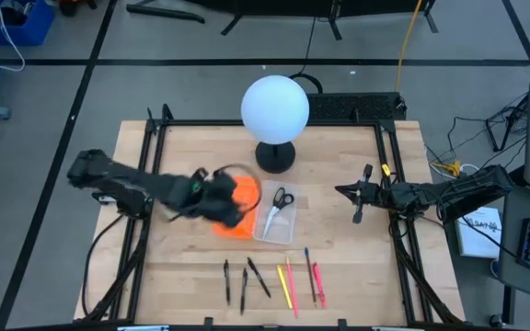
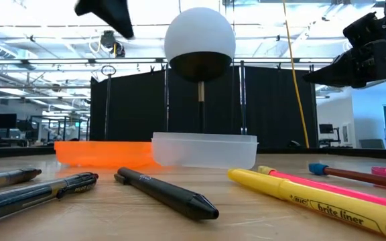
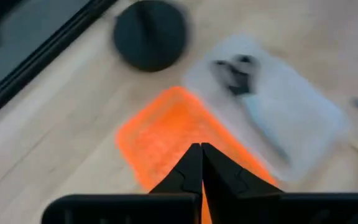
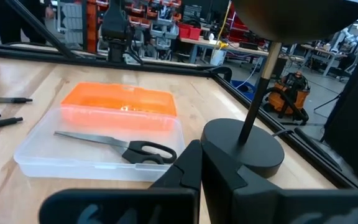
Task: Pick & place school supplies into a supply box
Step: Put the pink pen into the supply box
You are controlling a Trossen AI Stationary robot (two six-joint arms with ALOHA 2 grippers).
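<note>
The scissors [image 1: 279, 200] with black handles lie flat inside the clear supply box [image 1: 267, 230], also seen in the right wrist view as scissors [image 4: 120, 146] in the supply box [image 4: 36, 155]. Several pens and pencils [image 1: 270, 280] lie on the table near its near edge, black ones at the left, yellow, pink-red and brown at the right. My left gripper [image 1: 239, 218] is shut and empty, raised above the orange panel [image 3: 166, 134]. My right gripper [image 1: 340, 190] is shut and empty, raised to the right of the box; the right wrist view shows its shut tips [image 4: 201, 163].
An orange perforated panel [image 1: 244, 193] lies against the box's left side. A lamp with a white globe [image 1: 275, 108] stands on a black round base [image 1: 275, 156] just beyond the box. A black frame [image 1: 155, 138] borders the table's edges.
</note>
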